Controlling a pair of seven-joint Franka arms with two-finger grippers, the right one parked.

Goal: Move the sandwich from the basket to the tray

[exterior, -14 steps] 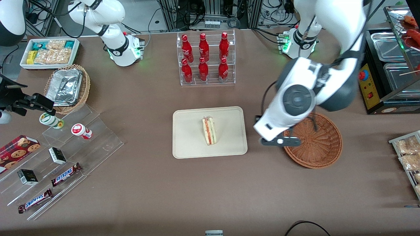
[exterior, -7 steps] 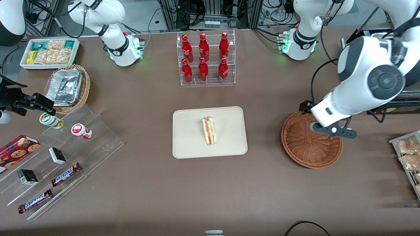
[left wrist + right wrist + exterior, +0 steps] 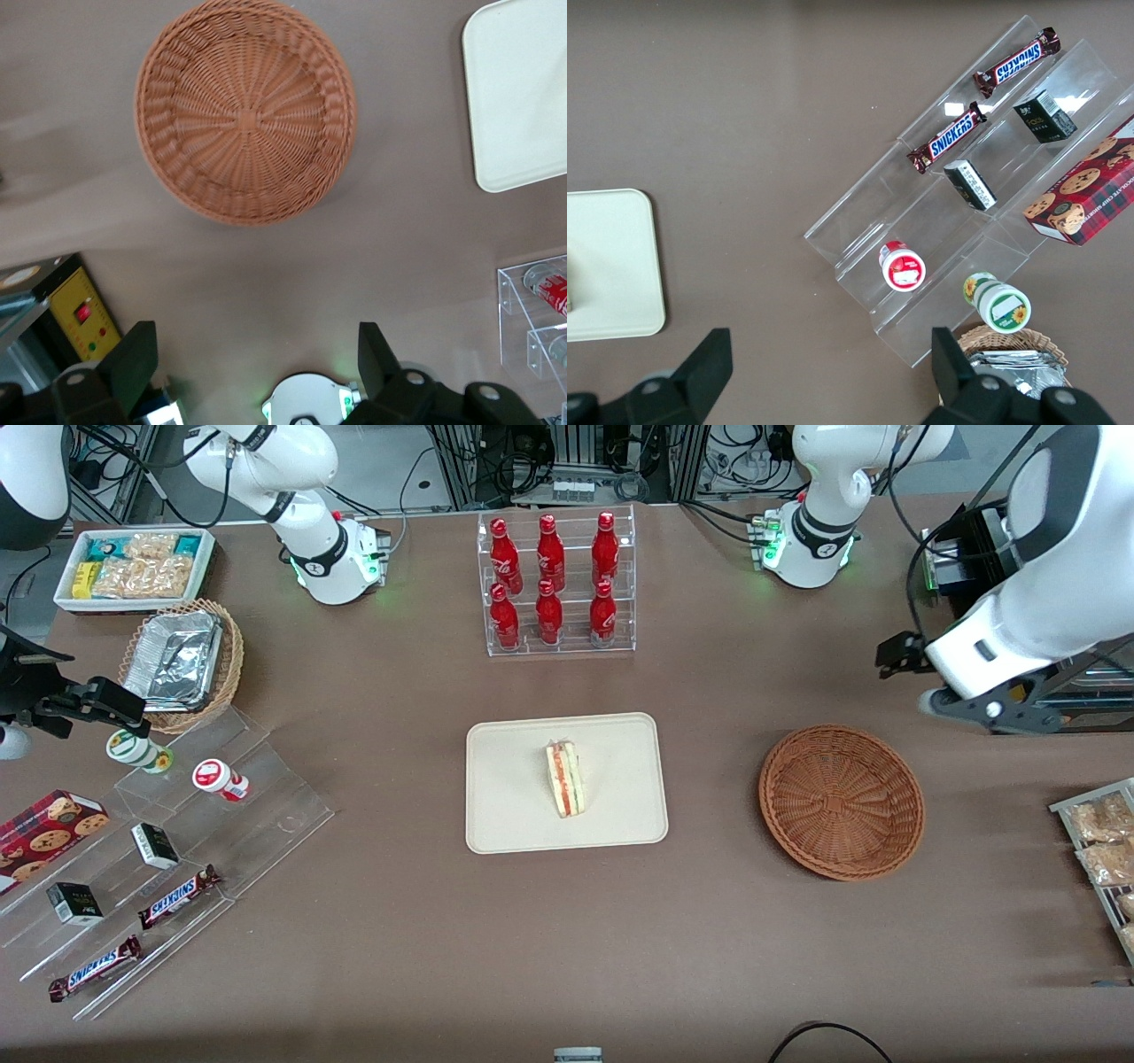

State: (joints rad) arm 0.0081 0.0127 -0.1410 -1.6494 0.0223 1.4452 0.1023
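Sandwich [image 3: 564, 779] lies on the tray [image 3: 505, 815]. Basket [image 3: 841, 802] sits empty beside it. Gripper [image 3: 257, 372] hangs above, fingers [image 3: 133, 363] spread wide, holding nothing

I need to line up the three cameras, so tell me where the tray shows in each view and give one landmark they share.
Front view: the tray lies mid-table with the sandwich on it, beside the empty basket; the open gripper hangs above the table's working-arm end.
Left wrist view: two rounded corners of the tray show beside the basket.
Right wrist view: a corner of the tray shows.
Shared landmark: the tray itself.
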